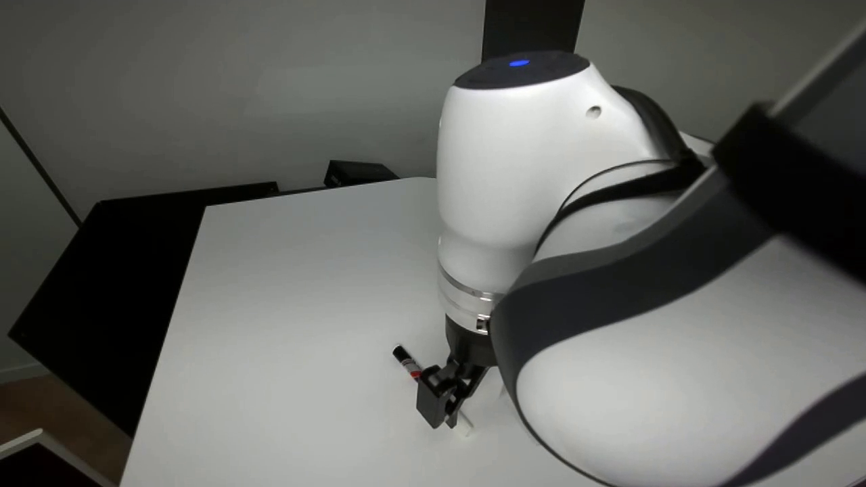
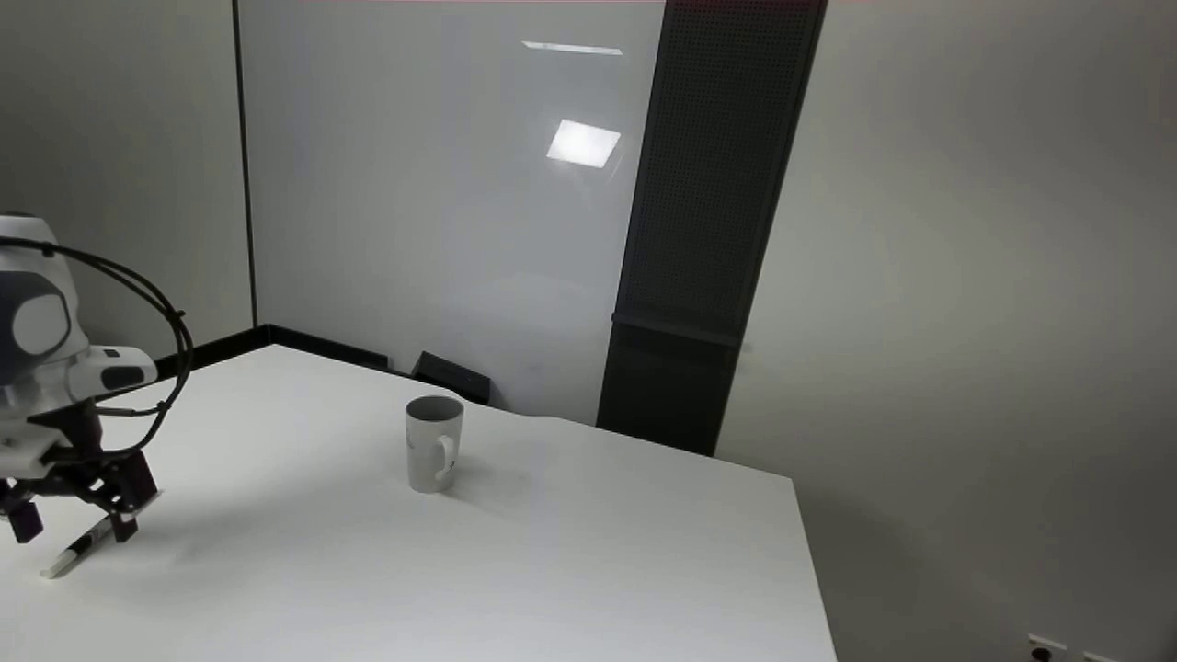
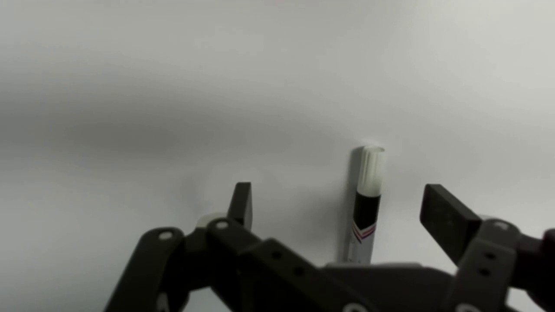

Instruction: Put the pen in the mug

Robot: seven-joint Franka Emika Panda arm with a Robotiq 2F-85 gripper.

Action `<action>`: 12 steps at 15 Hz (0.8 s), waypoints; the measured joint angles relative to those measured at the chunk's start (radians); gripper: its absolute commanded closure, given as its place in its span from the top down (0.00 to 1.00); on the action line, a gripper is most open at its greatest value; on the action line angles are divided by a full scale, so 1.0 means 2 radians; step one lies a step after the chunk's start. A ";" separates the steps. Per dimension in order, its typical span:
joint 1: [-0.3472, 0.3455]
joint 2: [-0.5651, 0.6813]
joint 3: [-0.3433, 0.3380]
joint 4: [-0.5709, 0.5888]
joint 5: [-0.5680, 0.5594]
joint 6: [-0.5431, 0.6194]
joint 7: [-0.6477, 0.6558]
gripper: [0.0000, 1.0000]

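- Your end effector (image 3: 340, 206) is released: in the wrist view you see its two fingers (image 3: 450, 222) spread wide, with a gap on either side of the pen (image 3: 367, 212).
- The pen lies on the counter (image 2: 598, 570), between those fingers from above, nearer the one at the right of that view; you see its white end, black band and reddish stripes, while the rest runs out of sight behind the end effector.
- In an exterior view you find the pen slantwise, well in from the counter's left edge, its black end nearer the far left corner and its white end showing past the end effector.
- You cannot tell whether the fingertips touch the counter.
- Your mug (image 2: 428, 450) stands upright near the counter's far edge, between its corners in an exterior view, the handle turned to the right there; it is well apart from the pen and the end effector.
- Just beyond the far edge you have a black box (image 2: 451, 377), seen in both exterior views.
- Your arm (image 1: 507, 169), with a blue light (image 1: 519, 63) on top, hides the counter's right part in an exterior view.
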 measured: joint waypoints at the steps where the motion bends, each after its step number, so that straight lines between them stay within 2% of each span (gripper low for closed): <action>1: 0.002 0.000 -0.003 -0.001 0.001 0.006 0.009 1.00; 10: 0.046 0.021 -0.034 0.003 0.001 0.012 0.063 1.00; 11: 0.049 0.026 -0.035 0.004 0.001 0.014 0.066 0.75; 12: 0.052 0.030 -0.036 0.006 0.002 0.016 0.067 0.75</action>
